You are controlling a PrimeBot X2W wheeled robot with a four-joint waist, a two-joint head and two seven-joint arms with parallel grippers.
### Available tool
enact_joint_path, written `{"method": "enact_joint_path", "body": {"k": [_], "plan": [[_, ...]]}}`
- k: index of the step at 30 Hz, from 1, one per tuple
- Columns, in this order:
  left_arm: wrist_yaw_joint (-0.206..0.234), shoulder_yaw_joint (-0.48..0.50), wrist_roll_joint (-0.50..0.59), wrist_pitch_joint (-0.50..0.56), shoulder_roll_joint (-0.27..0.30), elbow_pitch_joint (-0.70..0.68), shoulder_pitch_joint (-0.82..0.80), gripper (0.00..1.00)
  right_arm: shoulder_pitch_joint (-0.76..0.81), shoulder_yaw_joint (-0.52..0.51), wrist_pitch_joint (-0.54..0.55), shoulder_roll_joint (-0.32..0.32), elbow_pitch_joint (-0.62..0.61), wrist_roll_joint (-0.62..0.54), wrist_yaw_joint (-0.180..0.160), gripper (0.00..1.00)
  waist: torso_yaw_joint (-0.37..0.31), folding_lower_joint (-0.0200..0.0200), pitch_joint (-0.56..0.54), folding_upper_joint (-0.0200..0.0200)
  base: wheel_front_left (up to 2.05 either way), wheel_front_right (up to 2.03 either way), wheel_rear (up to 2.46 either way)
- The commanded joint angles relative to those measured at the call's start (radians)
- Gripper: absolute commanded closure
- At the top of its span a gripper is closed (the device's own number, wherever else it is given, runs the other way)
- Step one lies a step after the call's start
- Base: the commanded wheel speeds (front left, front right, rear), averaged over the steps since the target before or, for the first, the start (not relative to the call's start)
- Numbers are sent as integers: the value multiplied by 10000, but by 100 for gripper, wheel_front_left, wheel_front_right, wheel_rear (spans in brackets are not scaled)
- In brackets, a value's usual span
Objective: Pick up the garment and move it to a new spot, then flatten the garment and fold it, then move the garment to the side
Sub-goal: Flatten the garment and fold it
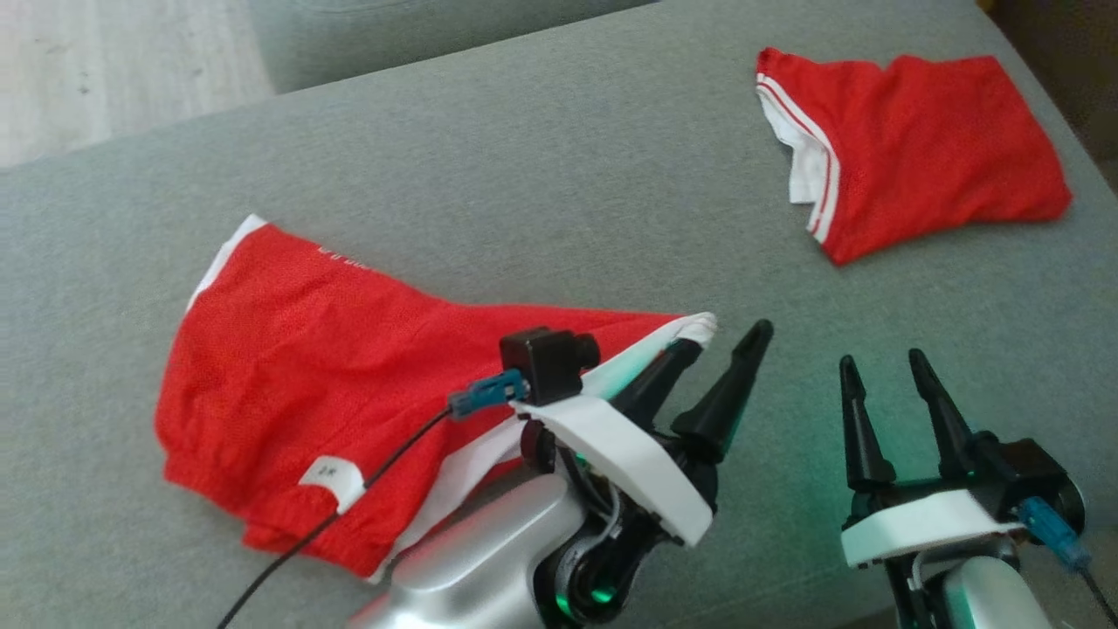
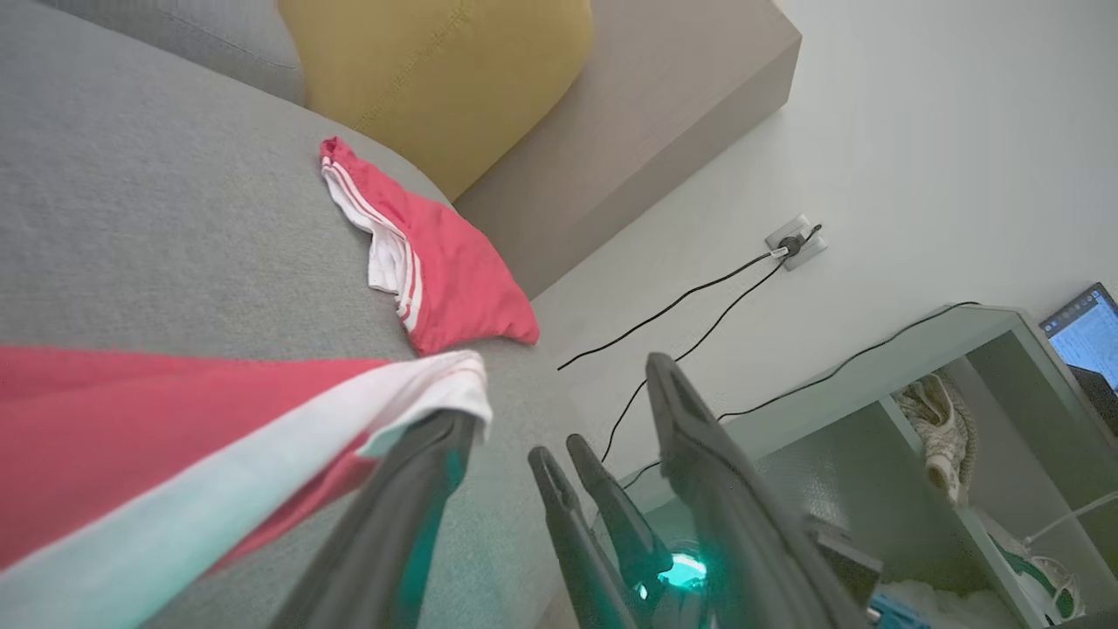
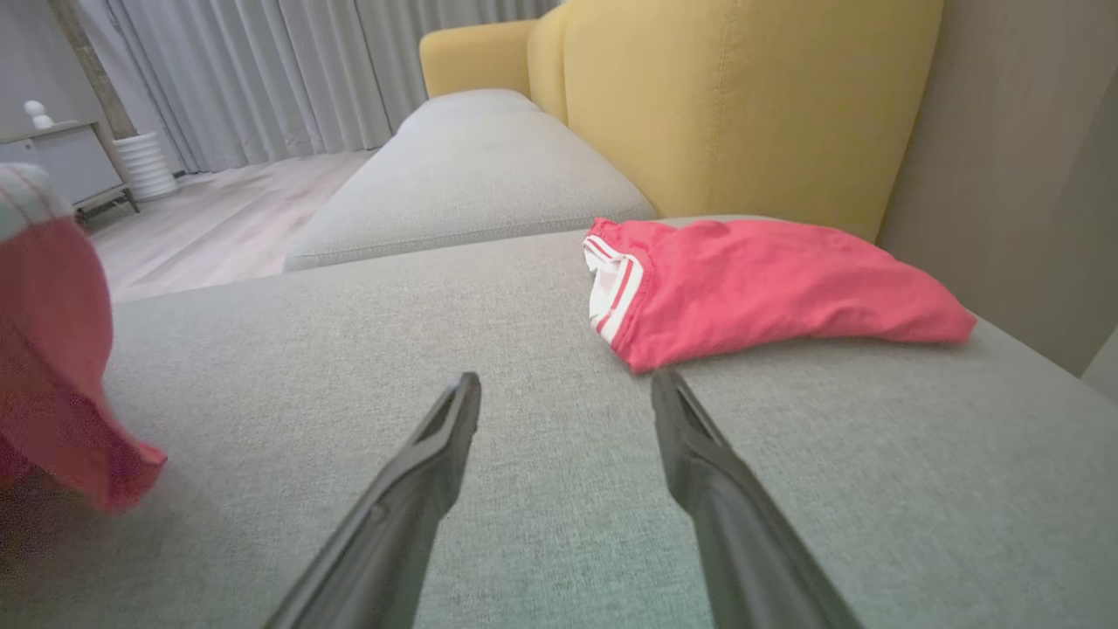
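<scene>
Far left in the head view: pale wooden floor (image 1: 105, 70) noted beyond the edge of the grey sofa seat (image 1: 524, 175). On the left part of the seat the garment (image 1: 306, 367), red shorts with white side stripes, is seen lying loosely spread and rumpled, waistband nearest the robot, with a small white label (image 1: 332, 479) turned up at the band. Its right-hand corner, white-trimmed, is drawn out to a point and is draped over the tip of one finger of the left hand (image 1: 725, 339). That hand's fingers are spread wide and nothing is clamped between them; the cloth merely rests on the one tip. In the left wrist view the same corner of the garment (image 2: 131, 419) is seen hanging over the finger at that view's left, the left hand (image 2: 559, 393) gaping. Just to the right, the right hand (image 1: 880, 358) is held low over bare seat, fingers likewise parted and gripping nothing; this is confirmed in the right wrist view (image 3: 568, 380). Well apart, at the far right of the seat, a second red garment (image 1: 926, 148) with white trim is recorded, folded. Behind it a yellow cushion (image 3: 742, 105) is noted. Past the sofa's end, a black cable (image 2: 681, 306) is run to a wall socket (image 2: 795, 245), and a pale shelf (image 2: 873, 384) is seen.
</scene>
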Motion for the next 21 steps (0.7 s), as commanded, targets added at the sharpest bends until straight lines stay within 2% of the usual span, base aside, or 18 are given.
{"method": "enact_joint_path", "body": {"k": [1,6,8,10,12,15,21], "plan": [[-107,191,-21,61,-23,-443,-491,0,-206,183,-138,-68,-287,28,73,0,174,-1,-60,0,0,0,0],[-609,-446,-648,1252,293,-1272,-280,0,-137,37,-138,-68,-284,-23,73,0,644,-1,-66,0,0,0,0],[-246,-418,-1313,1661,312,-1290,90,0,-144,9,-138,-68,-265,-10,73,0,795,-1,-22,0,0,0,0],[557,16,-1856,1464,223,-955,475,0,-228,52,-138,-68,-266,26,73,0,863,-1,72,0,0,0,0],[1093,164,-1999,1274,140,-669,581,0,-344,110,-138,-68,-285,70,73,0,875,-1,172,0,0,0,0],[1449,153,-2258,1328,66,-453,639,0,-447,146,-138,-68,-324,109,73,0,871,-1,290,0,0,0,0],[1576,-278,-1869,1561,248,-312,389,0,-368,23,-138,-68,-294,80,73,0,867,-1,327,0,0,0,0]]}}
